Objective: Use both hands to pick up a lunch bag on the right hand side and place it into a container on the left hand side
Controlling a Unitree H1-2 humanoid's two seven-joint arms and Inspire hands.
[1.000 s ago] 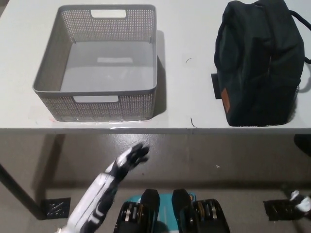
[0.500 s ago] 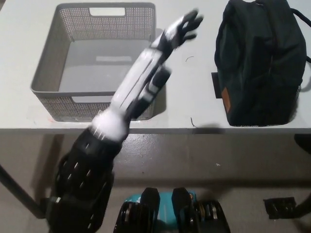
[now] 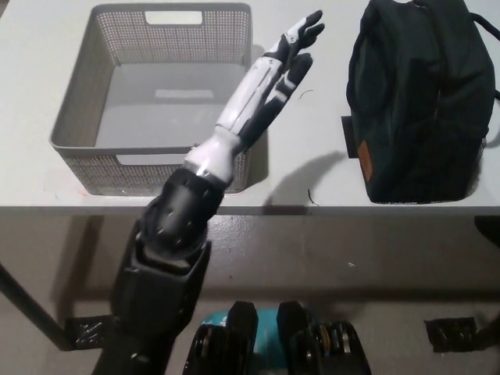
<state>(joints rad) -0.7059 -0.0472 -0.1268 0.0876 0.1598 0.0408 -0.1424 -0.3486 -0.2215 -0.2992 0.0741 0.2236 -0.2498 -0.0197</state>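
Observation:
A dark navy lunch bag [image 3: 418,98] with a small brown tag stands on the right side of the white table [image 3: 305,156]. A grey perforated container [image 3: 160,98] sits on the left side, nothing inside it. My white left hand [image 3: 293,51] is raised over the table between the container and the bag, fingers stretched apart and holding nothing. It hovers a short way left of the bag without touching it. My right hand is out of view.
The table's front edge runs across the middle of the picture, with floor below it. A black tape patch [image 3: 344,137] lies beside the bag's left side. More tape [image 3: 449,334] marks the floor at the lower right.
My left arm has risen from below the table edge up over the table, its hand now between container and bag. In the last half second it straightened slightly. Bag and container have not moved.

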